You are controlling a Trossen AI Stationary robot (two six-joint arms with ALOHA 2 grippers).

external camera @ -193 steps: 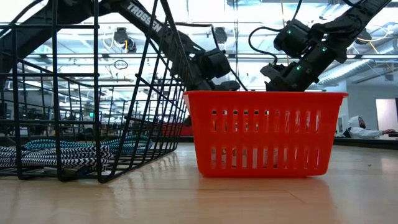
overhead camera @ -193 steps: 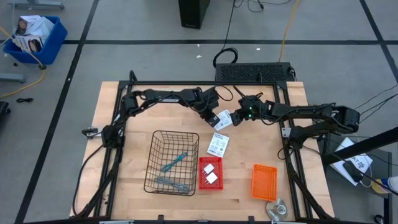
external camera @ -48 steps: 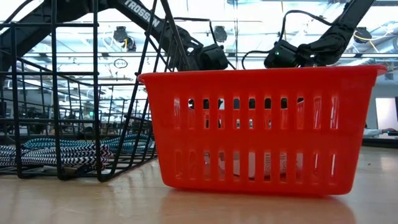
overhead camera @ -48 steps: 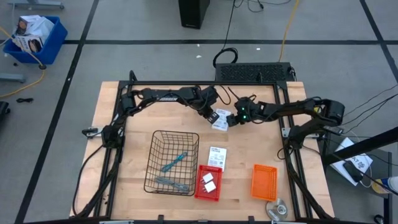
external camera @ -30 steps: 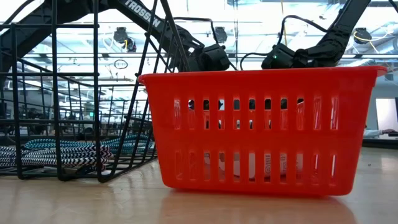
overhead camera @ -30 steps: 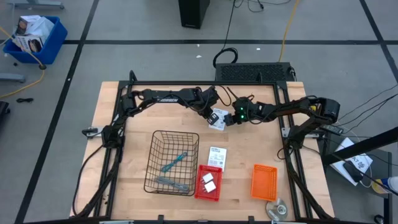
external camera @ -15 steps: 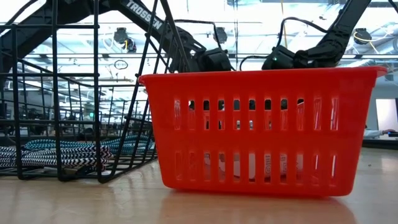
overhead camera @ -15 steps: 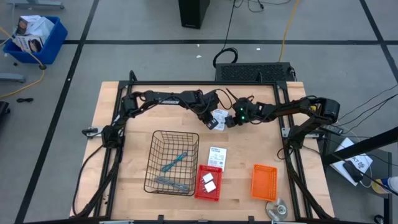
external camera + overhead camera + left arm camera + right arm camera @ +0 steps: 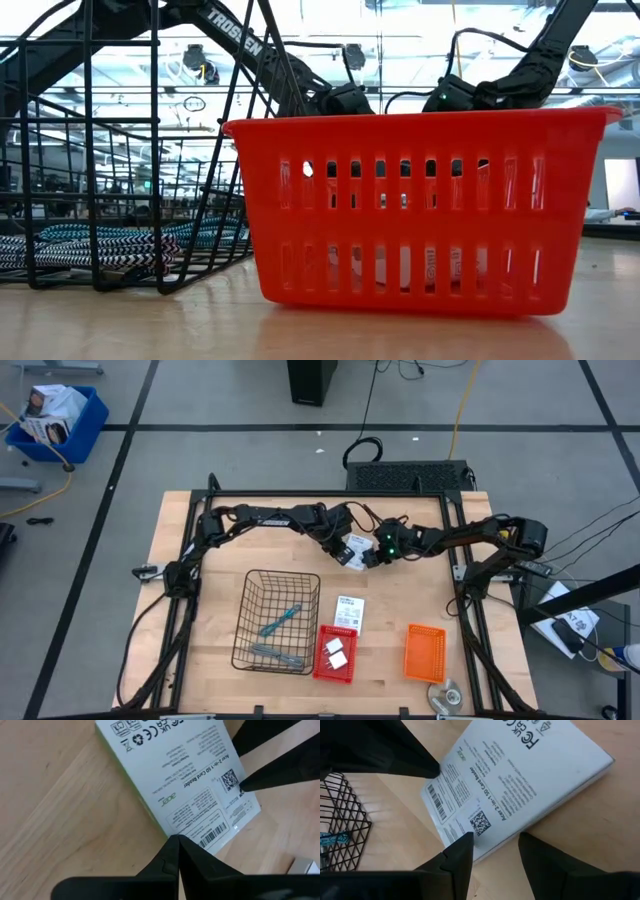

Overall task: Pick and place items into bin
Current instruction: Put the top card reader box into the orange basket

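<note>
**Crowded centre, open margins**

Both grippers meet over the flat white card with green print (image 9: pixel 356 549) near table centre: the left gripper (image 9: pixel 343 551) closes it in from 9 o'clock with its fingers together, the right gripper (image 9: pixel 370 554) from 3 o'clock with its fingers parted. At 6 o'clock a second white card (image 9: pixel 348 609), the black wire basket (image 9: pixel 250 592) and the red slotted plastic bin (image 9: pixel 336 659) block the way. The orange plastic bin (image 9: pixel 424 652) stands at 5 o'clock. Bare wooden table (image 9: pixel 400 598) between the bins leaves room to pass.

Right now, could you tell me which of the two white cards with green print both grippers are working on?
The card at the table's far middle, between the left gripper and right gripper. The other card lies against the far edge of the red bin.
</note>
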